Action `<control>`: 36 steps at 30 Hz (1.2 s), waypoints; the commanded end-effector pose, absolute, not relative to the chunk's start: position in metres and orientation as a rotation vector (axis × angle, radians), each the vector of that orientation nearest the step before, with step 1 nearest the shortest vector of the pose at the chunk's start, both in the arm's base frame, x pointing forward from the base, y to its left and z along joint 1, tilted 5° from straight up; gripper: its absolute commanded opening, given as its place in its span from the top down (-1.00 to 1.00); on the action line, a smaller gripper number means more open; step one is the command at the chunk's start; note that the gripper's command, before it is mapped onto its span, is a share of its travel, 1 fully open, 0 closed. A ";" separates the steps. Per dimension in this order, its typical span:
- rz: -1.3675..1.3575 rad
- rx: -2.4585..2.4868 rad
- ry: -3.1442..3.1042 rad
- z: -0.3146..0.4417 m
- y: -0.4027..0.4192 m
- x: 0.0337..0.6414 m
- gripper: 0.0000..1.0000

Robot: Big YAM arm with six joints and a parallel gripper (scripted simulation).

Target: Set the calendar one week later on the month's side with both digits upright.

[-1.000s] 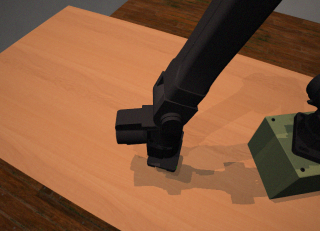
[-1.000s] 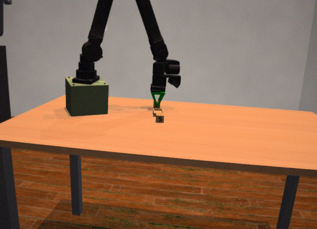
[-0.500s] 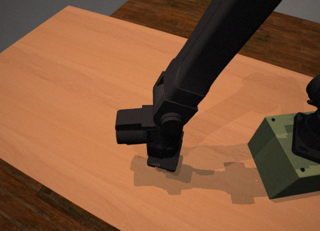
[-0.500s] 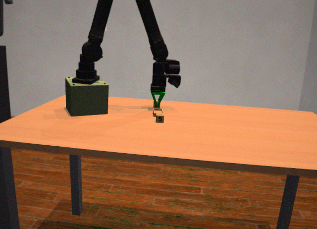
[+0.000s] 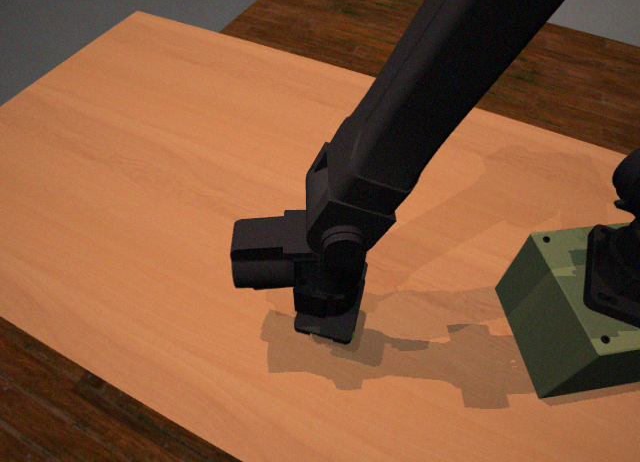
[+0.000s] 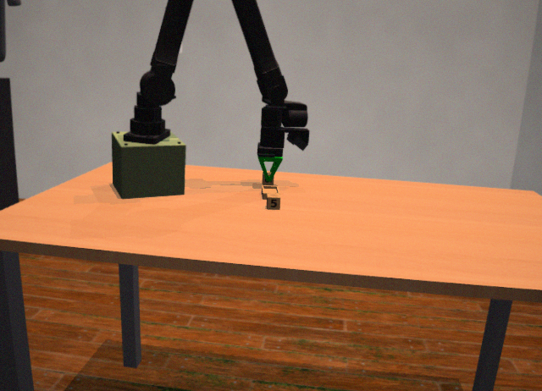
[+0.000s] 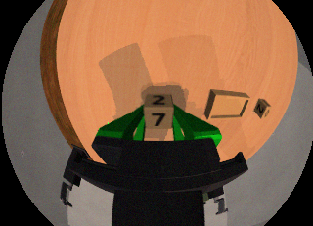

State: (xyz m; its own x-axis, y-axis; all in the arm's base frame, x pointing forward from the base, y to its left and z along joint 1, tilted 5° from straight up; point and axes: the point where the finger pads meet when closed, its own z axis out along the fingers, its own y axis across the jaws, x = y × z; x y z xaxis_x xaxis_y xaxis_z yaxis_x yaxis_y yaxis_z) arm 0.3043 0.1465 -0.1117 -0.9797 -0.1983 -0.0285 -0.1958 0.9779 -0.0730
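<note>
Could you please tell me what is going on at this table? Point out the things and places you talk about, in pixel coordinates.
A robot arm is resetting a cube calendar. Its gripper (image 6: 268, 179) (image 7: 158, 108) has its green fingers at either side of one number cube (image 7: 158, 111), which shows a 2 and a 7. Whether it is firmly gripped is hard to tell. The tray (image 6: 263, 193) (image 7: 209, 105) sits on the table with no cube in it, and the other cube (image 6: 273, 202) (image 7: 262, 109) lies just beyond it.
</note>
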 end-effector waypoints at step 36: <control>-0.091 -0.320 3.056 -0.111 0.154 0.322 0.46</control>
State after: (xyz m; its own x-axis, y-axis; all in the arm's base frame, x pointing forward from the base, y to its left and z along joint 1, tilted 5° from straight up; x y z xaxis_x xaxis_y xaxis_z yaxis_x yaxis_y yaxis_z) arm 0.3061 0.1474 -0.1112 -0.9796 -0.1983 -0.0315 -0.1956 0.9780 -0.0721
